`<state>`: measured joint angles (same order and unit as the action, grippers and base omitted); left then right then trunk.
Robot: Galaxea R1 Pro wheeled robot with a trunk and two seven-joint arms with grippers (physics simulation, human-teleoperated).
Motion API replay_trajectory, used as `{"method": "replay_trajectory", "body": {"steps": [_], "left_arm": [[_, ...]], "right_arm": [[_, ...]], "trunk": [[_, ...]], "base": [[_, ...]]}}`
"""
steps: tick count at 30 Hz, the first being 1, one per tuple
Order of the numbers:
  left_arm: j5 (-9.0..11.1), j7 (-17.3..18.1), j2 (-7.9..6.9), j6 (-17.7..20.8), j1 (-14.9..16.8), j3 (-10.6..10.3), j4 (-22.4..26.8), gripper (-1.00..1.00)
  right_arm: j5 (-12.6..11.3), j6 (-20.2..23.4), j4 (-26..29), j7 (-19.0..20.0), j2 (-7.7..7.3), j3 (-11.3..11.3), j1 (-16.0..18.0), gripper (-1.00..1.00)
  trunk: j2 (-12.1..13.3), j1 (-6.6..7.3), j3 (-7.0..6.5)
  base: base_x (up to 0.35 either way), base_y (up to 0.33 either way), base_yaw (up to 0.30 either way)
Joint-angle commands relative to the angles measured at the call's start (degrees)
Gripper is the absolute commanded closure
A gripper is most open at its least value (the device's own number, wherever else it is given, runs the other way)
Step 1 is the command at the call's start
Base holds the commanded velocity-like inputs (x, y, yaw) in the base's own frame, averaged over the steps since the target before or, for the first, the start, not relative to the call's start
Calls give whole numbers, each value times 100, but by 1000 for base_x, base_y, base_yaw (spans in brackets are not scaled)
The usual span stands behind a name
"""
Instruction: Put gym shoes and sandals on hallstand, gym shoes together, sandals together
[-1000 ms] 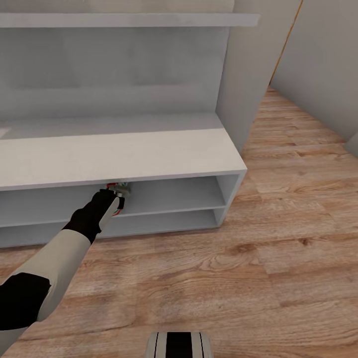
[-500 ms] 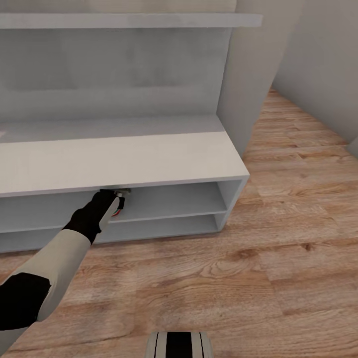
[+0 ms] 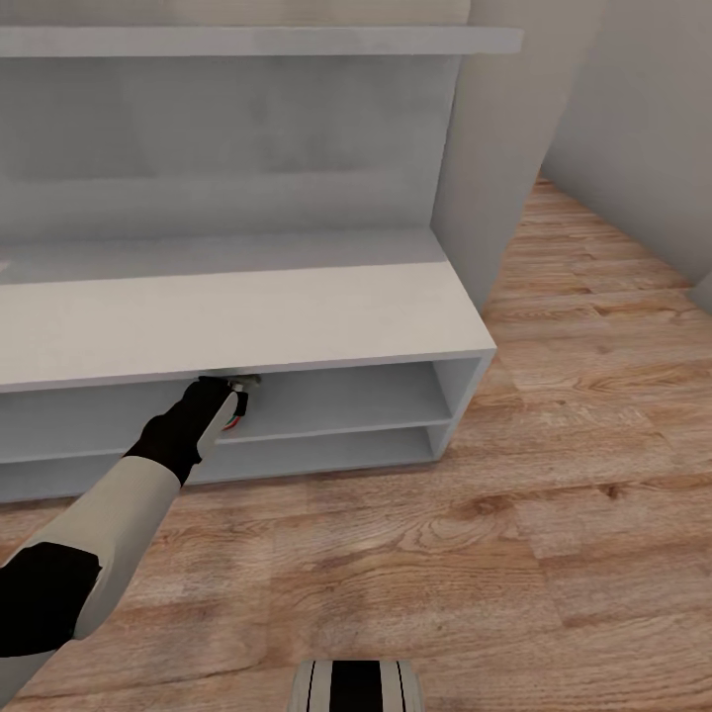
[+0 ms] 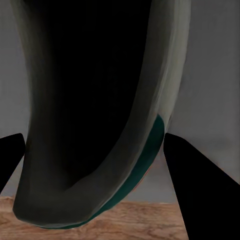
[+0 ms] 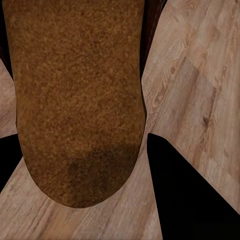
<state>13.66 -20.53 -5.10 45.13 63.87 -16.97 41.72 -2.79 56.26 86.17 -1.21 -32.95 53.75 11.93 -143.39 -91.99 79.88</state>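
My left arm reaches into the upper open compartment of the white hallstand (image 3: 297,307). There my left gripper (image 3: 235,394) is shut on a gym shoe (image 3: 231,422), of which a red and green scrap shows under the top board. In the left wrist view the gym shoe (image 4: 100,100) hangs between the dark fingers (image 4: 192,170), its cream side and green-edged sole against the grey shelf wall. My right gripper (image 5: 85,145) is shut on a sandal (image 5: 80,90), its brown sole seen above the corridor floor (image 5: 190,75).
A thin white wall shelf (image 3: 257,40) hangs above the hallstand. A grey wall panel (image 3: 494,148) stands at its right end, with wood floor (image 3: 554,445) stretching right and toward me. My base (image 3: 356,687) shows at the bottom edge.
The view has shifted slightly since a second ago. The shoe in my left gripper sits deeper under the hallstand's top, with less of it showing. Nothing moved in the last half second.
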Motion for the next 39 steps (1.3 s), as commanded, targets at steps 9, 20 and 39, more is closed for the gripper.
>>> {"method": "replay_trajectory", "body": {"steps": [9, 20, 39], "left_arm": [[121, -24, -1, 4, 3, -34, 2, -100], [119, -12, -4, 4, 3, -42, 6, -100], [119, -21, -8, 4, 3, -50, 6, -100]], "right_arm": [[-28, 26, 5, -21, 0, 4, 3, 100], [-28, 26, 5, -20, -1, 4, 4, 100], [-28, 26, 5, -22, -1, 4, 4, 100]], "trunk": [[-1, 1, 5], [-1, 1, 5], [-1, 1, 5]], "base": [[0, 0, 0], [0, 0, 0], [-238, 0, 0]]}}
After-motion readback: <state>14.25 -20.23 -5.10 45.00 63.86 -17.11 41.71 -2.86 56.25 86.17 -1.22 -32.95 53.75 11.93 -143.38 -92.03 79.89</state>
